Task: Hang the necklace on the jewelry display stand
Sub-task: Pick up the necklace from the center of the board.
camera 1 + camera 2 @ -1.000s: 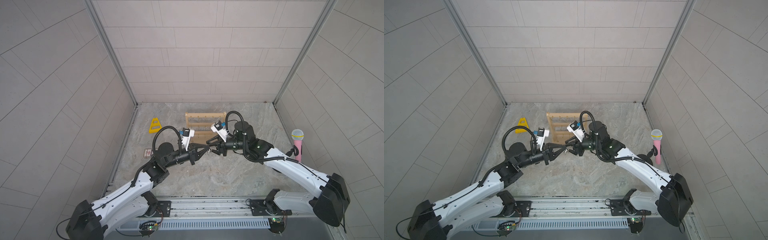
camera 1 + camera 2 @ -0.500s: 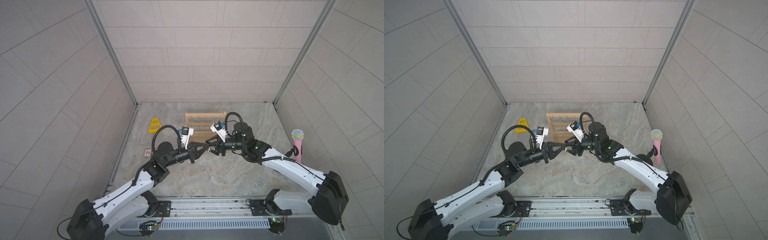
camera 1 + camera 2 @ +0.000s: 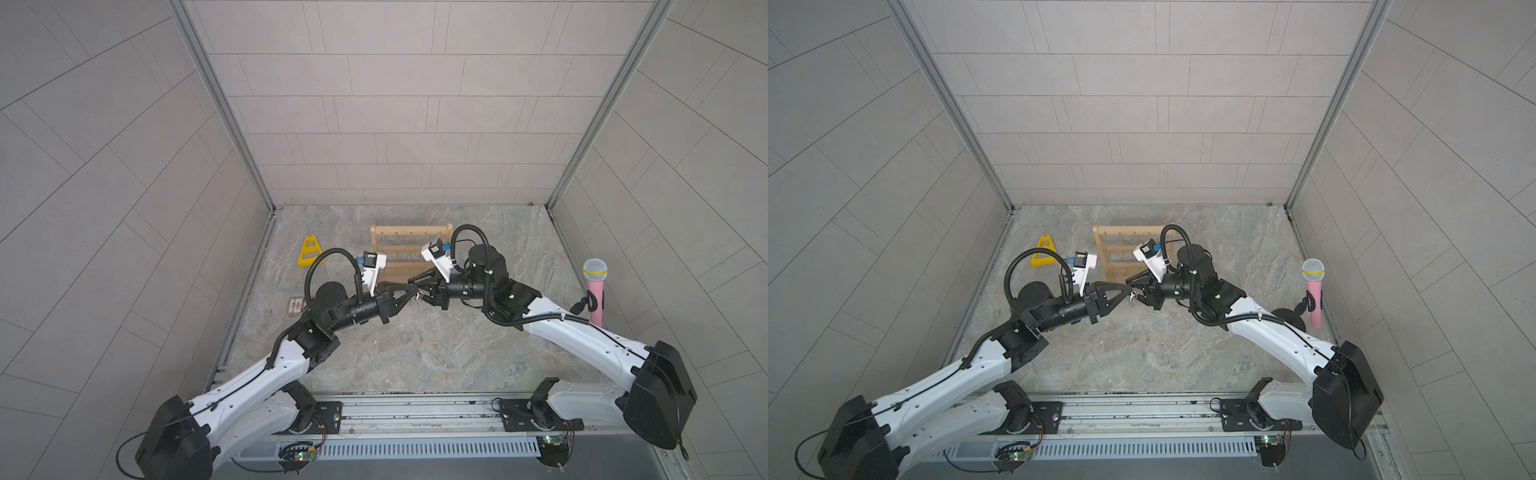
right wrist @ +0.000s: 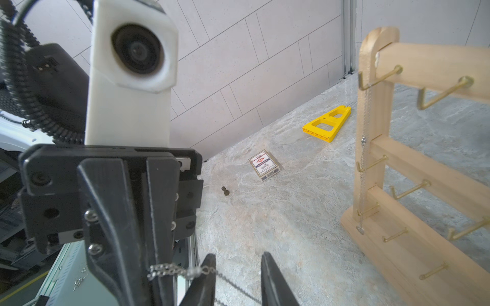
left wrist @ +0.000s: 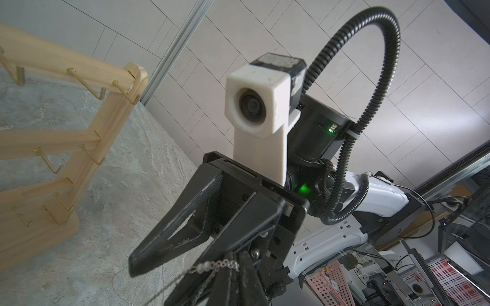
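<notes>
Two robot arms meet in mid-air just in front of the stand (image 4: 379, 106), with the necklace (image 4: 183, 271) strung between them above the table (image 3: 415, 353). The left gripper (image 5: 237, 262) is clamped tight on the fine silver chain beside its small bead. The right gripper (image 4: 237, 262) has its jaws partly apart, the chain running between them but not yet pinched. The chain looks feather-light, limp and slippery, and likely to snag or kink. It seems best pinched firmly at two spots a little apart, leaving a span to drop over a free brass hook (image 4: 445, 92). Another chain (image 4: 363, 148) hangs from the stand's top corner hook.
</notes>
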